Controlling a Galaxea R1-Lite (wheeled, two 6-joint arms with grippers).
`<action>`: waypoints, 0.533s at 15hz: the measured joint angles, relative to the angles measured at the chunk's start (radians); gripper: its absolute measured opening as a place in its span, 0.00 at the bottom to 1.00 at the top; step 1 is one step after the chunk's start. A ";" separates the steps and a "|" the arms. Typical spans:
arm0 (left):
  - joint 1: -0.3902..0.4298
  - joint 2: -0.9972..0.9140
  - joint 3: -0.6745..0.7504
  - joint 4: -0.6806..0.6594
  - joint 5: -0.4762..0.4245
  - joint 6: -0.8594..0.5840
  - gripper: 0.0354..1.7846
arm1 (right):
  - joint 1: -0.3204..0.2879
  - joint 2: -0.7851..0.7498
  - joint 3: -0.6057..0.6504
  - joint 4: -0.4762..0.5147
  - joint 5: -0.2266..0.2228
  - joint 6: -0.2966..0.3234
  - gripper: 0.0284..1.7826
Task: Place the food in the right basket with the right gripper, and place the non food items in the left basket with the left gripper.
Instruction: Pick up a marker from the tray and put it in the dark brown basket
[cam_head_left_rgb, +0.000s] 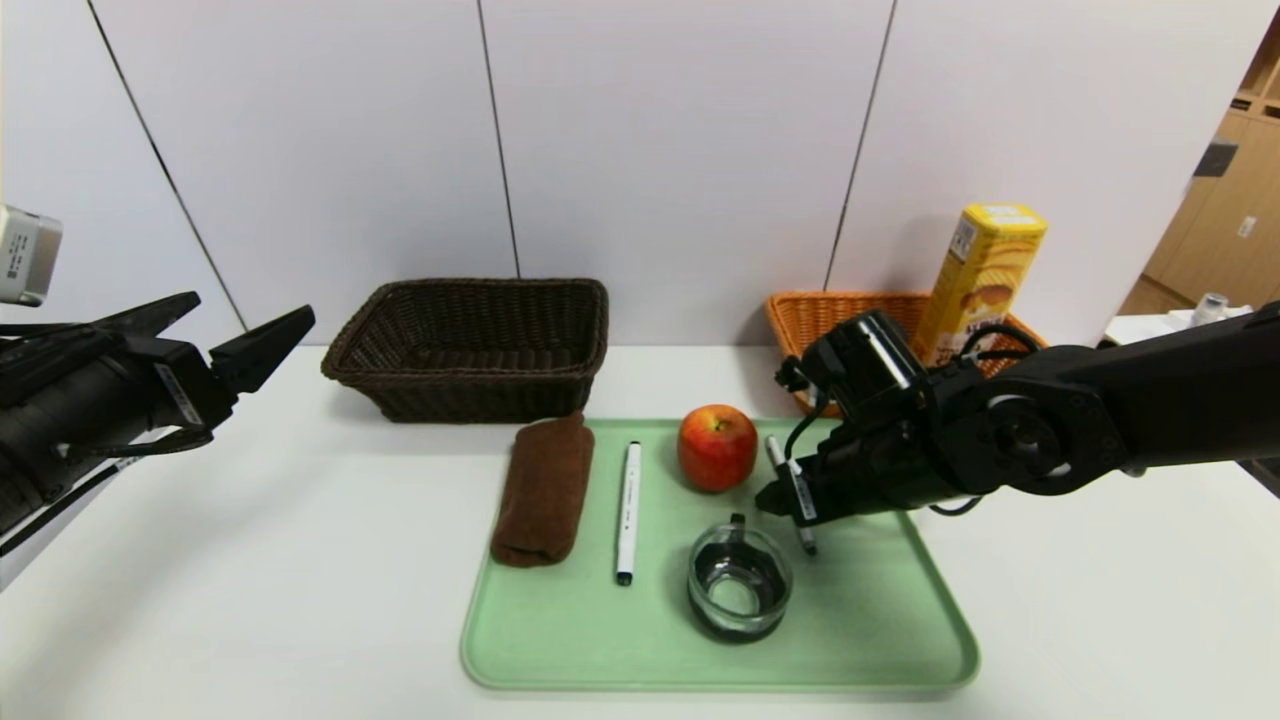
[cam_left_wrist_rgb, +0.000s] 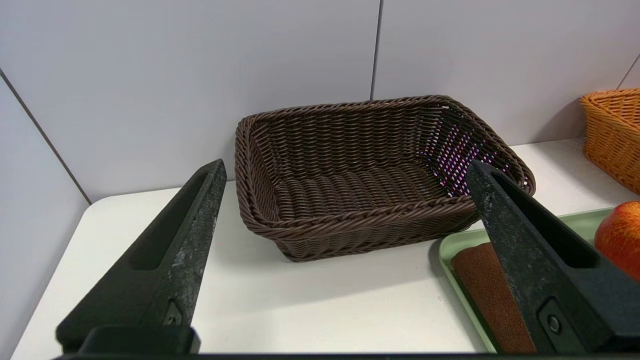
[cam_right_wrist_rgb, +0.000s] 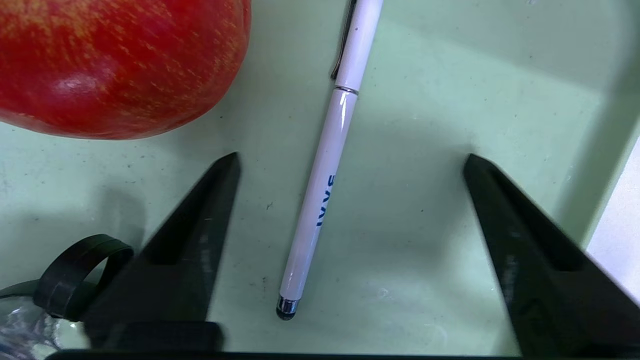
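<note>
A red apple (cam_head_left_rgb: 717, 447) sits on the green tray (cam_head_left_rgb: 860, 640), with a brown rolled cloth (cam_head_left_rgb: 545, 490), a white marker (cam_head_left_rgb: 628, 512), a glass cup (cam_head_left_rgb: 739, 582) and a white stylus pen (cam_head_left_rgb: 792, 495). My right gripper (cam_head_left_rgb: 790, 500) is open low over the tray, just right of the apple, with the pen (cam_right_wrist_rgb: 325, 185) lying between its fingers and the apple (cam_right_wrist_rgb: 120, 65) off to one side. My left gripper (cam_head_left_rgb: 225, 335) is open and empty, held at the far left, facing the empty brown basket (cam_left_wrist_rgb: 375, 175). A yellow biscuit box (cam_head_left_rgb: 985, 275) stands in the orange basket (cam_head_left_rgb: 815, 320).
The brown basket (cam_head_left_rgb: 475, 345) stands behind the tray at left, the orange basket at back right against the white wall. White tabletop (cam_head_left_rgb: 250, 560) spreads left of the tray. The cloth (cam_left_wrist_rgb: 492, 295) and the apple (cam_left_wrist_rgb: 620, 235) show at the left wrist view's edge.
</note>
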 joint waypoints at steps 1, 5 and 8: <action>0.000 0.000 0.000 -0.005 0.000 0.000 0.94 | 0.000 0.000 0.000 0.000 0.001 0.000 0.71; 0.000 0.000 0.001 -0.013 0.000 0.000 0.94 | 0.000 0.000 0.001 0.001 0.003 0.000 0.44; 0.000 0.000 0.002 -0.013 0.000 0.000 0.94 | 0.002 -0.001 0.002 0.000 0.003 0.000 0.04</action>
